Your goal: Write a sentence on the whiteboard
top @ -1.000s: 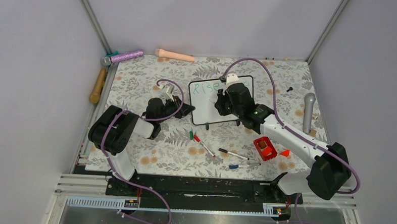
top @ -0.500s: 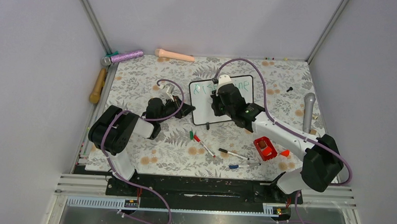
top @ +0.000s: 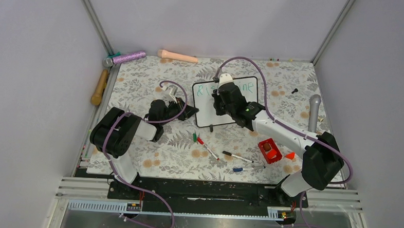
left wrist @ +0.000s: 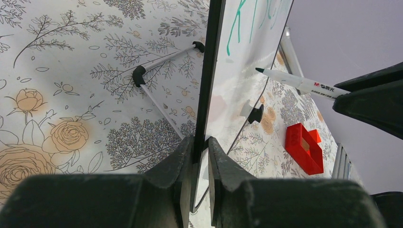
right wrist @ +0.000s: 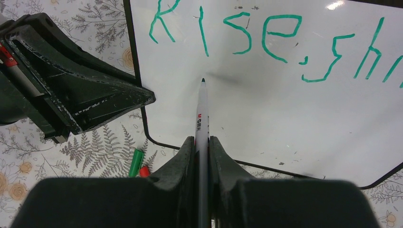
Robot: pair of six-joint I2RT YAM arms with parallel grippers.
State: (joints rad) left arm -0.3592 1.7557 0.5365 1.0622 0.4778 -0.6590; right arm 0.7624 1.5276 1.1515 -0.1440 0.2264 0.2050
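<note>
The whiteboard [top: 206, 114] stands upright on its black feet mid-table. My left gripper [top: 192, 111] is shut on its left frame edge, as the left wrist view shows [left wrist: 200, 147]. My right gripper [top: 220, 102] is shut on a white marker [right wrist: 202, 114] in front of the board [right wrist: 285, 109]. The marker's dark tip sits at the board's surface just below the "i" of "Rise". The sentence [right wrist: 228, 33] reads "Rise, shi" in green along the top, cut off by the frame edge. No second line shows. The marker also shows in the left wrist view [left wrist: 304, 84].
A red box [top: 269, 150] and an orange cone [top: 290, 155] lie right of the board. Loose pens [top: 207, 147] [top: 237, 156] and a green cap [top: 195, 137] lie in front. A grey microphone [top: 313, 113] is at right, a purple one [top: 125, 56] at back left.
My right gripper has moved slightly left across the board with the marker. The left gripper and the board have not moved.
</note>
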